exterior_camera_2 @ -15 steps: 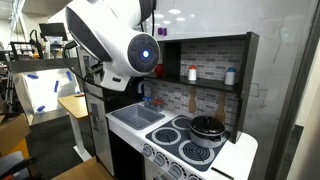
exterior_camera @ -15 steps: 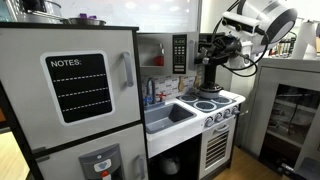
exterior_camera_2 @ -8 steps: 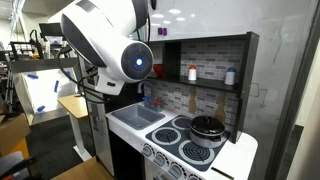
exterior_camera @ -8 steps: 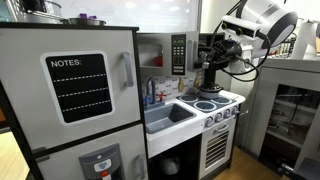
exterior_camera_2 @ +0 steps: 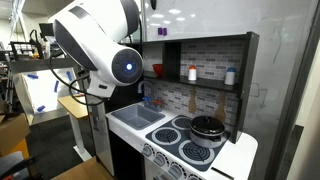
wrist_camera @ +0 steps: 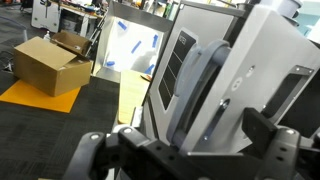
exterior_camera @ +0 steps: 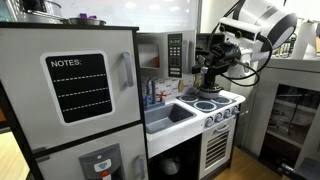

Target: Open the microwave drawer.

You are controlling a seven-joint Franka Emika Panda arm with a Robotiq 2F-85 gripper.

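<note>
Microwave of grey plastic with a dark keypad panel (exterior_camera: 176,54) sits in the upper recess of a toy kitchen, above the back edge of the counter and just beside the tall grey fridge with a black "NOTES:" chalkboard (exterior_camera: 78,87). Its door stands swung a little way out from the cabinet, with the hinge on the fridge side. The black two-fingered Robotiq gripper (exterior_camera: 204,62) hangs at the door's free edge, level with the microwave, over the counter end that carries the stove.

In the wrist view the door fills the middle, tilted, its long grey vertical handle (wrist_camera: 203,88) just above the gripper. The dark fingers (wrist_camera: 266,134) appear at the lower left and lower right of that view, spread well apart and not closed on anything. The picture is blurred, so I cannot tell whether either finger touches the door.

On the counter a grey moulded sink (exterior_camera: 170,116) lies at the fridge end and the silver-ringed burners (exterior_camera_2: 190,142) at the other, with a black lidded pot (exterior_camera_2: 208,127) on the rear burner. The arm's large white round joint (exterior_camera_2: 100,40) blocks the microwave in an exterior view. A brown cardboard box (wrist_camera: 52,62) lies on the floor beyond.
</note>
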